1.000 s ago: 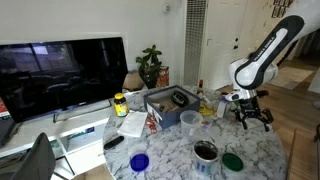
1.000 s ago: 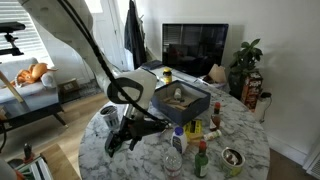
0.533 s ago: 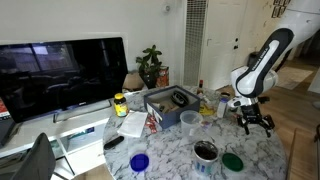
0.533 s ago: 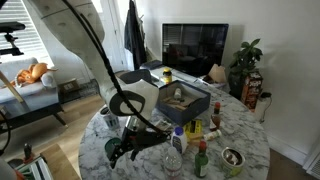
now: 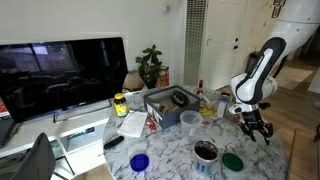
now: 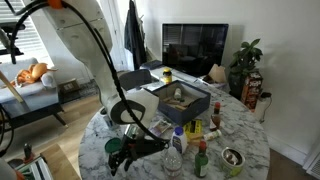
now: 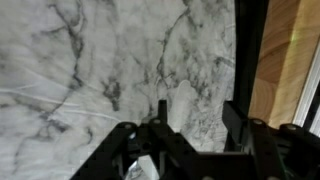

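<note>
Gripper (image 5: 256, 130) hangs low over the end of the marble table (image 5: 170, 148) away from the television (image 5: 60, 75), arm bent above it. My wrist view gives only bare marble under the fingers, plus the table's edge with a wooden stand top past it. The jaws look neither wide apart nor pressed together, and I cannot tell whether they are grasping anything. The nearest thing is the green lid (image 5: 232, 160), on the table's front edge just beside and below the gripper. I can see no contact between them.

Containers: a pale tub (image 5: 205, 151) sits just beside the green lid, dark inside, filling not readable. A blue lid lies well apart toward the television end. A clear cup (image 5: 189, 121) stands further in, see-through. A grey box (image 5: 165, 101) sits mid-table with one dark object lying in it.

Count: two lids, one tub, one cup, one box, one yellow jar (image 5: 120, 103). In an exterior view I count at least four small bottles (image 6: 176, 155), upright, grouped in front of the box. One television and one potted plant (image 5: 150, 65) stand behind the table.
</note>
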Available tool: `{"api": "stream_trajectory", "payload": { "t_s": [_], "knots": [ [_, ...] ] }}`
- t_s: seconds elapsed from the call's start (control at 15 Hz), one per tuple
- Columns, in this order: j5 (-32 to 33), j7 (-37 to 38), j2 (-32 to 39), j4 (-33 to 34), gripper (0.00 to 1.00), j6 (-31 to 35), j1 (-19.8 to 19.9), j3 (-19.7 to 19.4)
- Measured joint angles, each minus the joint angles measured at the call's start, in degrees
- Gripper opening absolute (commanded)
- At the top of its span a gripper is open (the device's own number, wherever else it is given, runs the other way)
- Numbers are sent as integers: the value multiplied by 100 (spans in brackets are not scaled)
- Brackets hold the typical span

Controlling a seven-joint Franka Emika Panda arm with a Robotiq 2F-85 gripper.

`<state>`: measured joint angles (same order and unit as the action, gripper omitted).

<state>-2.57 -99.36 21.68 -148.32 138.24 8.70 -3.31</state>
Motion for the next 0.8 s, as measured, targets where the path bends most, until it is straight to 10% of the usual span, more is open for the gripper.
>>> {"api": "stream_trajectory", "payload": {
  "t_s": [0.27, 0.8],
  "knots": [
    [0, 0, 104, 31, 84, 4, 59, 68],
    [0, 0, 212, 88, 19, 5, 164, 146]
  ]
}}
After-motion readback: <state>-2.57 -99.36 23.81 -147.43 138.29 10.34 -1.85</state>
